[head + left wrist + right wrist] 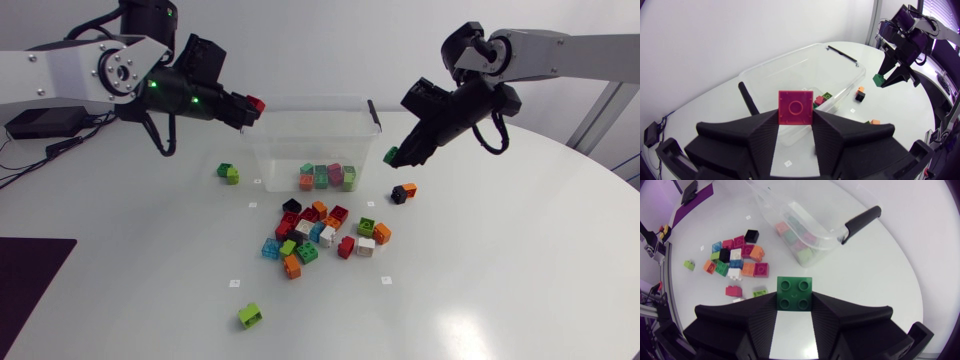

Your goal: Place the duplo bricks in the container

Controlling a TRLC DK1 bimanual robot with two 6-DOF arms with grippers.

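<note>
The round white surface [500,290] carries a clear container [268,150] with about 8 bricks [326,177] already inside. The left fingers [757,135] clamp a red brick [796,107] right at the container's left rim. The right fingers [837,312] pinch a green brick [794,293] just off its right side. Roughly 20 more lie in a pile [320,235] in front of the container, with a few strays [229,173] around it, so I'd say most of the job remains.
</note>
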